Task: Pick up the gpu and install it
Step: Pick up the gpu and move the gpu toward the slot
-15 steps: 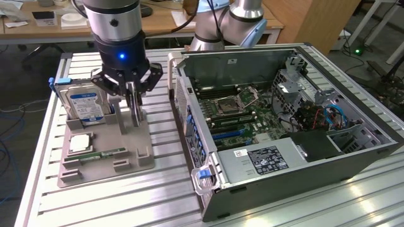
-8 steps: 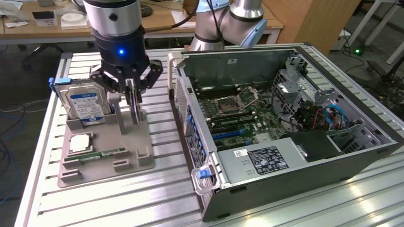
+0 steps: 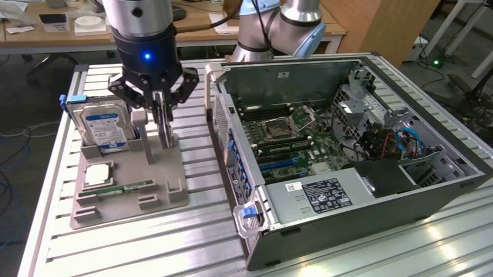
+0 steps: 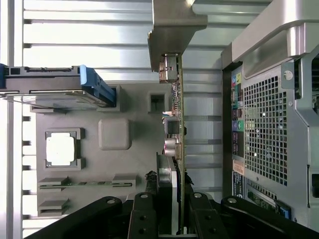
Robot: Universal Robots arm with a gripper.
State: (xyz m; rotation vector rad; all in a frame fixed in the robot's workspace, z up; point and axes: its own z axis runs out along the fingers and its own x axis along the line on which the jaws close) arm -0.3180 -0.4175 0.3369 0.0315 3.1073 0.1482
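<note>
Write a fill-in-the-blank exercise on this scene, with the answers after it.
The tool is shut on the ____, which is held on edge above the gray tray. The hard drive with the blue-white label stands ____ in that tray. The open computer case sits to the exterior view's ____ of the tray.
Missing words: gpu; upright; right.

Black hand (image 3: 159,109) glowing with a blue light, gpu (image 4: 172,127) showing a greenish edge and silvery bracket, hard drive (image 3: 104,128) wearing a blue-and-white label on silver, tray (image 3: 158,193) lying plain grey, table (image 3: 138,254) gleaming in silvery ribbed stripes, computer case (image 3: 439,190) showing dark grey walls and a dotted grille.
</note>
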